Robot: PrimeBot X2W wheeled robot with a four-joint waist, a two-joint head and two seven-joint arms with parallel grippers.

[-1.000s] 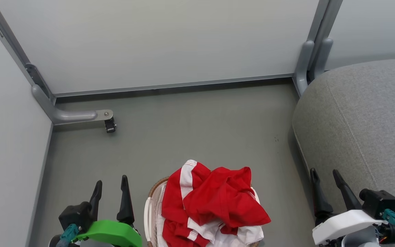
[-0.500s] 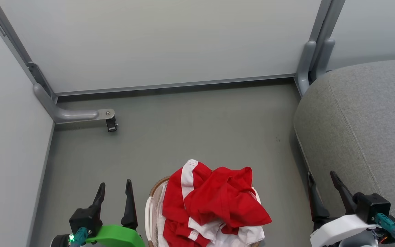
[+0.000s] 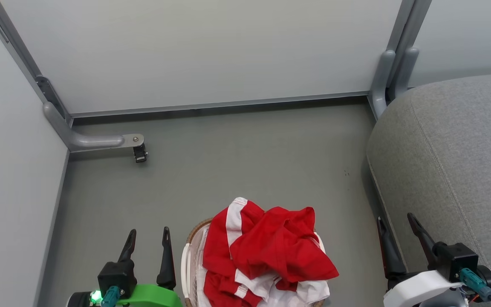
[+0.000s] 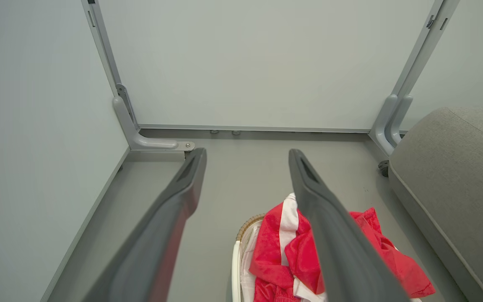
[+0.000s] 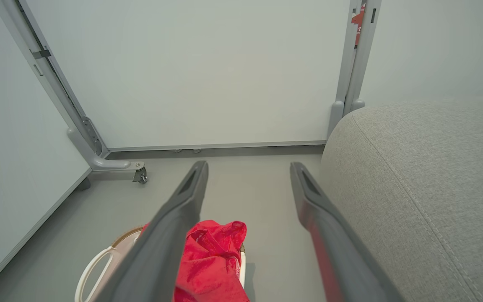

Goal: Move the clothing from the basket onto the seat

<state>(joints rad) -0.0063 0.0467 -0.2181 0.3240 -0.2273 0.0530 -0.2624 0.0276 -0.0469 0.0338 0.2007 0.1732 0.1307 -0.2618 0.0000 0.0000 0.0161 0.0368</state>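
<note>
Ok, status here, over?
Left end effector, right end effector open, empty. Red white-striped fabric clothing heaped in brown woven basket. Grey fabric seat alongside, nothing blocking.

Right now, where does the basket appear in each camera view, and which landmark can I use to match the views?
Head view: the basket is at the bottom edge, near the centre, with the red clothing heaped in it.
Left wrist view: the basket is at the bottom edge, near the centre.
Right wrist view: the basket is at the lower left.
Shared landmark: the grey seat lies right of the basket in every view.
</note>
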